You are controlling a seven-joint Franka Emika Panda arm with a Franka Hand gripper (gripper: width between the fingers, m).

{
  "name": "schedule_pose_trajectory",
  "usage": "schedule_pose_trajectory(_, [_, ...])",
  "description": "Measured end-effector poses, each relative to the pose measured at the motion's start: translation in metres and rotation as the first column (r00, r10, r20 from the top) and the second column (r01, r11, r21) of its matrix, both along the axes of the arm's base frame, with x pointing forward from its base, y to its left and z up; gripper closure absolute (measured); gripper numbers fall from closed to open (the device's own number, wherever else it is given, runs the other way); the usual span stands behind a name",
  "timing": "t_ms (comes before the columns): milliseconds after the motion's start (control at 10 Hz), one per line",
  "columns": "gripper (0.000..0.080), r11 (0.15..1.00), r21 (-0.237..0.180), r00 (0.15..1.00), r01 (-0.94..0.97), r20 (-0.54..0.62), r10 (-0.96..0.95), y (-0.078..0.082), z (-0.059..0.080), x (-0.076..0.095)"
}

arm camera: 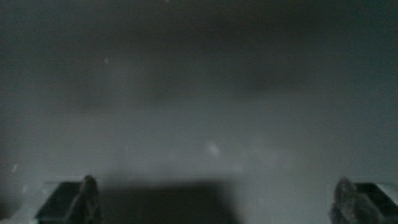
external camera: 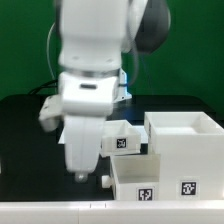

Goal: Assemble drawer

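Observation:
In the exterior view the large white cube casing (external camera: 186,140) stands at the right, open on top. A white open-top tray (external camera: 150,178) with tags on its front sits to the left of it, and a smaller tagged tray (external camera: 124,141) lies behind that, next to the arm. My gripper (external camera: 91,178) hangs low over the black table, to the left of the front tray, and nothing shows in it. In the wrist view the two fingertips (arm camera: 73,203) stand wide apart with only blurred dark table between them (arm camera: 217,205).
The arm's white body (external camera: 90,70) fills the upper middle of the exterior view. A light table edge (external camera: 60,212) runs along the front. The black table surface (external camera: 25,150) lies to the left of the gripper.

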State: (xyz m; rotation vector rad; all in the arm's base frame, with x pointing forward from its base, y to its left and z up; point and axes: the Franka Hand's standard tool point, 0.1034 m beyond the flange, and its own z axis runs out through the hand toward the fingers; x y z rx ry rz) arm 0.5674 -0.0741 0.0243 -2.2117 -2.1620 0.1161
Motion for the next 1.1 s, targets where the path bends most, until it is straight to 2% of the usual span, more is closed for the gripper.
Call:
schedule_pose_trajectory(100, [0.0150,0.998,0.048,0.999,0.036,0.008,-0.036,-0.004,-0.002,0.004])
schedule_pose_trajectory(400, [0.0150,0.989,0.121,0.995,0.086,0.046,-0.092,0.000,0.008,0.010])
schedule_pose_trajectory(500, [0.0150,0.989,0.117,0.992,0.086,0.087,-0.097,0.002,0.006,0.006])
schedule_pose_trajectory(900, [0.0150,0.992,0.109,0.994,0.060,0.087,-0.070,0.005,0.002,-0.001])
schedule_pose_trajectory(1100, [0.0150,0.994,0.109,0.994,0.003,0.107,-0.015,0.025,0.003,0.003])
